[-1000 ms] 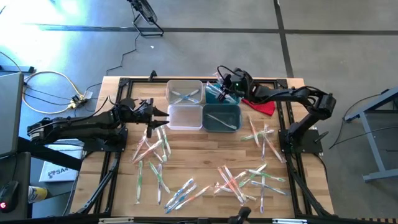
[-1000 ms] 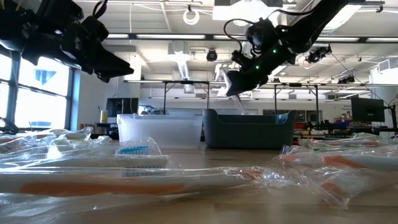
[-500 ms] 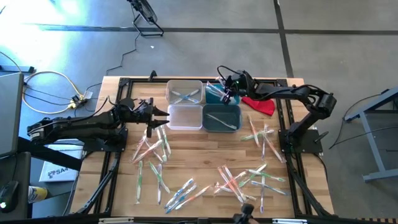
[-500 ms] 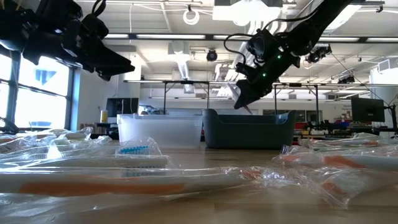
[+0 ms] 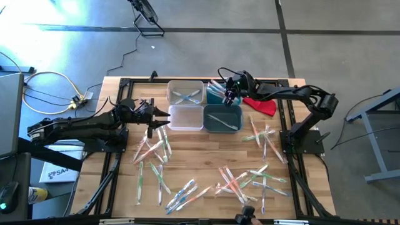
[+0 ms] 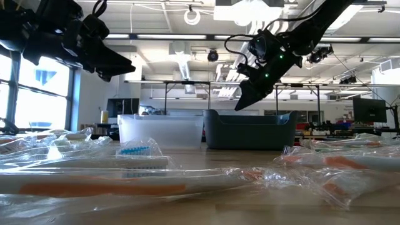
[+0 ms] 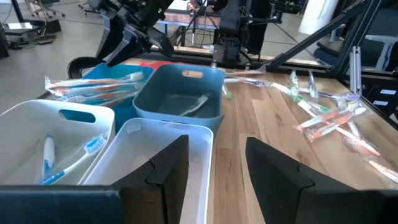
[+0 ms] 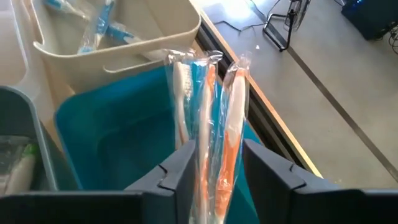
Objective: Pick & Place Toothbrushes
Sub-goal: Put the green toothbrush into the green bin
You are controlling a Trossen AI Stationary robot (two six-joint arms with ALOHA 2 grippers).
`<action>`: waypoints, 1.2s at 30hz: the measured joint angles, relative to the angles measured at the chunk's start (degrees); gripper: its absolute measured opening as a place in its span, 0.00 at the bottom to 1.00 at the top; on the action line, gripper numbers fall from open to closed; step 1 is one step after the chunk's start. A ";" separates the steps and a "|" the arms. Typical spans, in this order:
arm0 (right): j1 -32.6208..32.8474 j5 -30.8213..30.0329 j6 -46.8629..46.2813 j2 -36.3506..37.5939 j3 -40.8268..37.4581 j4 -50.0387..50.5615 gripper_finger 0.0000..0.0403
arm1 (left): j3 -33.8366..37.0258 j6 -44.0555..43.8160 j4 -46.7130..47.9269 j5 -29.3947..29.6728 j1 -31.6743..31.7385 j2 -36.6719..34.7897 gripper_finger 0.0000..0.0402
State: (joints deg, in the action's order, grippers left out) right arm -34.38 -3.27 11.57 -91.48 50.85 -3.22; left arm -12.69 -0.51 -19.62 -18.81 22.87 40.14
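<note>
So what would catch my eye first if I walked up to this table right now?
Probably the scatter of wrapped toothbrushes strewn over the near half of the wooden table. Next, the four bins clustered at the far edge, where the right gripper hangs over the bright blue bin with orange toothbrushes lying in it, between its open jaws. The left gripper waits beside the white bins.

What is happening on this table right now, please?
A two-arm robot is sorting wrapped toothbrushes from the wooden table into four bins. The right gripper is over the bright blue bin at the back, its fingers open around wrapped orange toothbrushes that lie in that bin. The left gripper waits open beside the empty white bin. Many toothbrushes are not yet sorted.
</note>
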 joint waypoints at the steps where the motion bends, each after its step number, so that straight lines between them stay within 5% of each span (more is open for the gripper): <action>1: 0.25 0.05 0.00 0.41 0.00 0.02 0.33 | 0.00 0.00 0.00 0.00 0.00 0.00 0.39; 12: 6.36 0.57 -0.37 7.88 0.00 -0.42 0.32 | 0.00 0.04 0.00 -0.02 0.00 0.02 0.39; 31: 15.88 0.46 -8.83 17.86 0.00 8.63 0.02 | 0.00 0.17 0.09 0.01 0.00 0.02 0.39; 36: 18.37 0.48 -8.83 18.11 0.00 10.65 0.01 | 0.00 0.15 0.09 0.00 -0.01 0.02 0.39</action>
State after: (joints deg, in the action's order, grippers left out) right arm -16.01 -2.79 2.74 -73.36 50.85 7.43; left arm -12.69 -0.36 -19.53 -18.81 22.86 40.16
